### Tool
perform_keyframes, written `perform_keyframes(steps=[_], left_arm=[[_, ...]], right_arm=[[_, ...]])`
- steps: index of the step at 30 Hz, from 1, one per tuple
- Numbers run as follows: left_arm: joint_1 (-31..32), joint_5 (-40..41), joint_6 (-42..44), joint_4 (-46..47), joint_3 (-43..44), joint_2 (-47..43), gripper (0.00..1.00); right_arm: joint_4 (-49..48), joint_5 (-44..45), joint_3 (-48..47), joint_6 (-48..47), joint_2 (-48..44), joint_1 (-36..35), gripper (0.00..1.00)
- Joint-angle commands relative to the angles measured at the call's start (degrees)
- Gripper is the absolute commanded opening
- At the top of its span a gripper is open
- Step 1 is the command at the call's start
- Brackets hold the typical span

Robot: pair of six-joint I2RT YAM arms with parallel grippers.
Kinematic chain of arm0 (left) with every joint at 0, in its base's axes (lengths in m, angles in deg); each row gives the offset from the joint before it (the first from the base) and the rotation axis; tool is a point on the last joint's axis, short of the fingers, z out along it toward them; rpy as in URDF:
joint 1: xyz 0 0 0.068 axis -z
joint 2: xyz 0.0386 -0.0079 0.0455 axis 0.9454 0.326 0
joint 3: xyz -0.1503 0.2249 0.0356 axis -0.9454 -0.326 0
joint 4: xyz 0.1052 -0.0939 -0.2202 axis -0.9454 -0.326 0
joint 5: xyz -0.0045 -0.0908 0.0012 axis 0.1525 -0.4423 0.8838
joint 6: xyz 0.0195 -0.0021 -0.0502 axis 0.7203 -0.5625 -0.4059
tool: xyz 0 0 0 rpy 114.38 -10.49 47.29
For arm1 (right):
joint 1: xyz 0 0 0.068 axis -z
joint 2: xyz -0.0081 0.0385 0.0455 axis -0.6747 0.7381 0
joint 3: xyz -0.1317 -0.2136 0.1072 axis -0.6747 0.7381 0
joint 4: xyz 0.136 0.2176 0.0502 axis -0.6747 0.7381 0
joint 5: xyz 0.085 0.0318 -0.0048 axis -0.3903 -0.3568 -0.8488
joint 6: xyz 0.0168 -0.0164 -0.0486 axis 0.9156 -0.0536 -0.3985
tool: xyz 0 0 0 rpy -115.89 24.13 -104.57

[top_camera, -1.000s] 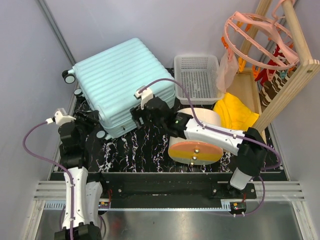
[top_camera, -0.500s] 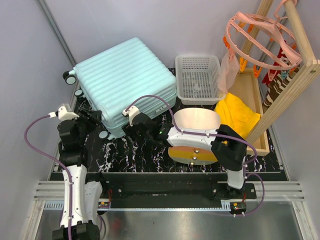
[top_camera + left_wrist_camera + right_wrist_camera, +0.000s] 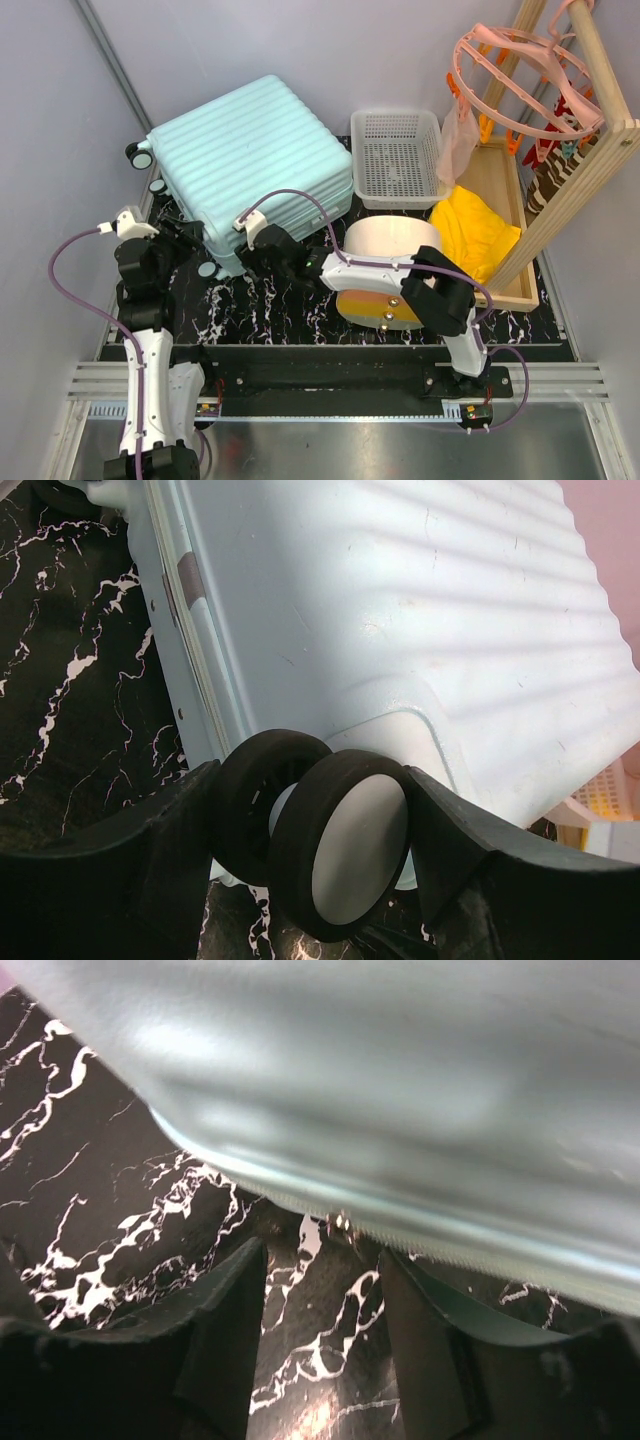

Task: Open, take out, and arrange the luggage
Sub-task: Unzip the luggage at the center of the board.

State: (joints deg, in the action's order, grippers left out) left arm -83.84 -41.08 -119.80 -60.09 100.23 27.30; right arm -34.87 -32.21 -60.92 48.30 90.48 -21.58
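The luggage (image 3: 250, 160) is a pale mint ribbed suitcase lying flat and closed at the back left of the black marble mat (image 3: 260, 305). My left gripper (image 3: 190, 235) is at its near left corner. In the left wrist view the left gripper (image 3: 310, 830) is shut on a black twin wheel (image 3: 340, 840), under the luggage shell (image 3: 400, 610). My right gripper (image 3: 258, 262) is low at the suitcase's near edge. In the right wrist view the right gripper (image 3: 322, 1290) is open over bare mat. A small zipper pull (image 3: 340, 1222) hangs just beyond its fingertips, under the blurred luggage (image 3: 400, 1090).
A white mesh basket (image 3: 395, 155) stands right of the suitcase. A cream cylinder with an orange end (image 3: 390, 270) lies under my right arm. Yellow cloth (image 3: 475, 225) lies in a wooden tray (image 3: 500, 170), and a wooden rack (image 3: 565, 140) with a pink ring hanger (image 3: 510, 70) stands at the right.
My right gripper has swung left along the suitcase's near edge and dropped lower, its jaws narrowing. The left arm shifted slightly at first and then stayed on the wheel.
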Motion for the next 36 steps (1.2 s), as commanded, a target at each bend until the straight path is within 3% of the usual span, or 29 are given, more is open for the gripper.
perform_keyframes(steps=[1,7,11,18,27,36], left_arm=[[1.79,-5.98,7.57,-5.55,1.81,1.34,0.0],[1.52,-7.03,7.57,-5.73,1.81,1.86,0.0],[1.61,-7.47,7.57,-5.55,1.73,1.87,0.0],[1.52,-7.74,7.57,-5.38,1.99,2.66,0.0],[1.52,-9.14,7.31,-5.03,1.73,3.27,0.0],[1.52,-9.85,7.31,-4.94,1.73,3.71,0.0]], right_arm=[[-1.8,1.31,-5.12,-1.51,2.63,0.11,0.53],[-1.62,2.54,-7.06,-1.42,4.31,0.9,0.45],[-1.27,3.6,-8.11,-2.47,5.1,1.26,0.24],[-3.82,0.17,-6.1,-5.64,4.05,1.43,0.0],[-8.47,-2.2,-2.14,-5.99,0.62,-2.16,0.0],[-9.0,-6.59,-8.9,-5.29,4.66,-6.48,0.0]])
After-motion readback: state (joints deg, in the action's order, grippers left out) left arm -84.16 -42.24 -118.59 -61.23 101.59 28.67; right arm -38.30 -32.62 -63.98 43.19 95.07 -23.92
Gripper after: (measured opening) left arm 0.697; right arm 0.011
